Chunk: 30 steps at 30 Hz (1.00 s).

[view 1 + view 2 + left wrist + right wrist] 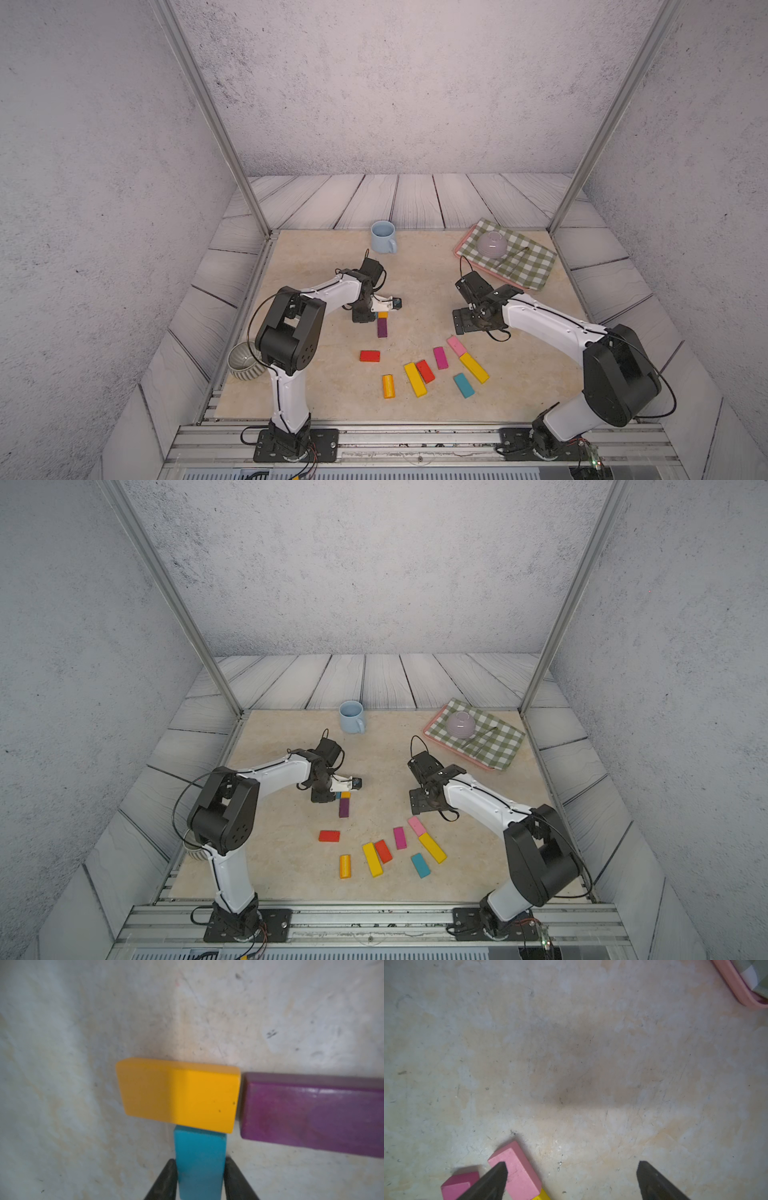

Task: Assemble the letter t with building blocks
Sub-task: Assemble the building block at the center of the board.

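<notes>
1. While my left gripper [200, 1160] is clamped on the teal block [200, 1147], that block's far end butts against the long side of the orange block [178, 1095].
2. The orange block lies end to end with the purple block [311, 1115], with a thin gap between them.
3. My right gripper [572, 1164] hangs with its fingers spread wide, near the pink block [519, 1172].

Ribbed bowl [241, 365] half behind left arm [291, 328]
</notes>
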Available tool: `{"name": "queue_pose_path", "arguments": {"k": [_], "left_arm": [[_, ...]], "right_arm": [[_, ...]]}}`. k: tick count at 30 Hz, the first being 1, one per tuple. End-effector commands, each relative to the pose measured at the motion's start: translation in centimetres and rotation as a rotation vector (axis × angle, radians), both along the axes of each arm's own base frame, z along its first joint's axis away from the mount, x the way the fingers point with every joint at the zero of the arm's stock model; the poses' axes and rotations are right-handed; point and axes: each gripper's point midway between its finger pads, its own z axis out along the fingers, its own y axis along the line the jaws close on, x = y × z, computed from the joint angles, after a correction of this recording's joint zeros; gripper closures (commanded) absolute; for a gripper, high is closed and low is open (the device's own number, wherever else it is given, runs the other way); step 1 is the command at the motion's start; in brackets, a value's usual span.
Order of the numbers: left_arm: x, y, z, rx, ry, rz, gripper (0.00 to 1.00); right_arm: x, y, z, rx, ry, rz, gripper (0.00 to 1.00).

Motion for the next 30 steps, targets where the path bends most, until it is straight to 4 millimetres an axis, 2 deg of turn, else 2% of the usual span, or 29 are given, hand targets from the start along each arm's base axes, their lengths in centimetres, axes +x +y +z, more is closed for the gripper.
{"name": "queue_pose_path", "arguments": {"k": [1, 3, 8, 12, 16, 20, 23, 25, 30], "left_arm": [[-0.5, -0.1, -0.5, 0.007, 0.018, -0.002, 0.59], [-0.4, -0.2, -0.2, 0.001, 0.012, 0.002, 0.58], [-0.3, -0.4, 2.0, -0.022, -0.021, 0.015, 0.46], [0.5, -0.4, 5.4, -0.051, -0.107, 0.048, 0.45], [2.3, -0.5, 10.6, -0.123, -0.266, 0.136, 0.44], [3.9, -1.1, 16.7, -0.32, -0.439, 0.352, 0.39], [4.5, -0.5, 19.7, -0.475, -0.516, 0.574, 0.34], [4.4, 0.6, 20.9, -0.551, -0.533, 0.745, 0.34], [2.3, 2.8, 21.8, -0.675, -0.517, 0.982, 0.32]], "right_arm": [[-0.3, -0.6, 0.5, -0.011, -0.006, -0.017, 0.01], [-0.3, -0.5, 0.5, -0.008, -0.006, -0.015, 0.01], [-0.3, -0.3, 0.6, -0.001, -0.004, -0.006, 0.01], [-0.1, 0.5, 1.6, 0.047, -0.034, 0.021, 0.01], [-0.5, 3.1, 2.6, 0.165, -0.04, 0.097, 0.0], [-2.3, 6.4, 2.6, 0.224, -0.009, 0.184, 0.08], [-4.2, 9.1, 2.1, 0.221, 0.011, 0.267, 0.12], [-5.2, 10.3, 1.6, 0.213, 0.016, 0.304, 0.13], [-7.2, 12.1, 0.5, 0.198, 0.043, 0.385, 0.22]]}}
